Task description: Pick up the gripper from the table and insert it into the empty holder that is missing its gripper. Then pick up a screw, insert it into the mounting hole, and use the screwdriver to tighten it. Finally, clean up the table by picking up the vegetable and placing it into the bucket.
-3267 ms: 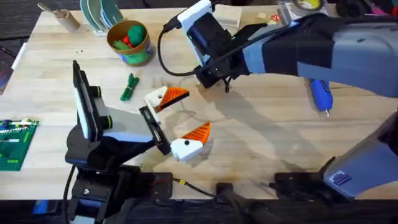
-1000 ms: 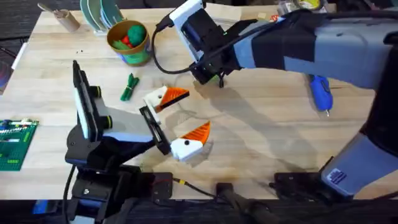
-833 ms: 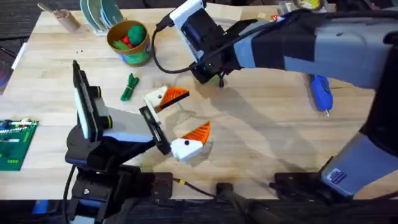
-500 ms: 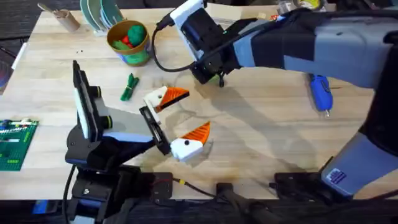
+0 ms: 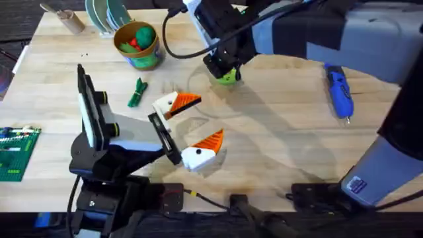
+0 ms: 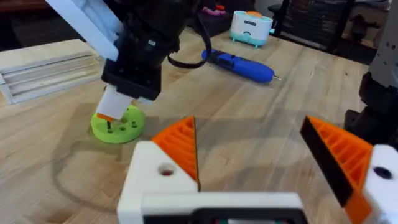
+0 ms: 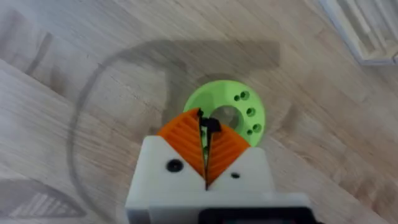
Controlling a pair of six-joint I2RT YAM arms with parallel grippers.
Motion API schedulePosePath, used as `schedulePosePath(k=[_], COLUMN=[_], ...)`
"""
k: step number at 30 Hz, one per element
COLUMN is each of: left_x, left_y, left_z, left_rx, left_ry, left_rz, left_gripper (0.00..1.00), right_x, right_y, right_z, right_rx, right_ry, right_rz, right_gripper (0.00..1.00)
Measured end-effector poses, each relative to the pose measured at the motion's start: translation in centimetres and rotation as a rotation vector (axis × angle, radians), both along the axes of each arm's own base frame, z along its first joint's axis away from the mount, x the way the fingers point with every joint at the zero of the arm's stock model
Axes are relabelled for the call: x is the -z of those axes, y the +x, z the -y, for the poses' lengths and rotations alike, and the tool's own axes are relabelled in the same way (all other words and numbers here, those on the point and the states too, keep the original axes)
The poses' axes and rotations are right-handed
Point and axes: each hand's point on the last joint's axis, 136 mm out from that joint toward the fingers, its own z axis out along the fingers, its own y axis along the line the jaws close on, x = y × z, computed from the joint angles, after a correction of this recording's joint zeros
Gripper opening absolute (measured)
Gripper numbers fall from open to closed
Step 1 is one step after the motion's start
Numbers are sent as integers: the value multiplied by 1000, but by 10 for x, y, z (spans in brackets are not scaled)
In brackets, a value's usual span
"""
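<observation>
My right gripper hangs just above a round green disc, its orange fingers shut on a small black screw. My left gripper rests open near the table's middle. Both of its white blocks carry an orange hatched finger, and I cannot tell which block was the empty holder. The blue screwdriver lies at the right. The green vegetable lies left of the left gripper, below the bucket.
The bucket holds a green and a red toy. A cardboard tube and green plates stand at the back left. A green baseplate lies at the left edge. Bare wood lies between the left gripper and the screwdriver.
My right gripper has shifted a little and still hangs just above the green disc. The left arm has not moved.
</observation>
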Motion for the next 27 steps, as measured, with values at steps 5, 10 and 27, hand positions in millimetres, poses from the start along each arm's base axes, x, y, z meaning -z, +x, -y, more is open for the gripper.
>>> schedulePosePath(k=[5,10,27], left_x=[0,0,0], left_y=[0,0,0], left_z=[0,0,0], left_rx=[0,0,0], left_ry=[0,0,0], left_rz=[0,0,0], left_gripper=[993,993,993], right_x=[-7,-45,-161], right_y=[-4,-2,-76], right_z=[4,1,-49], right_rx=[-24,-79,-366], right_ry=[-28,-36,25], right_rz=[-15,40,241], right_gripper=[8,8,8])
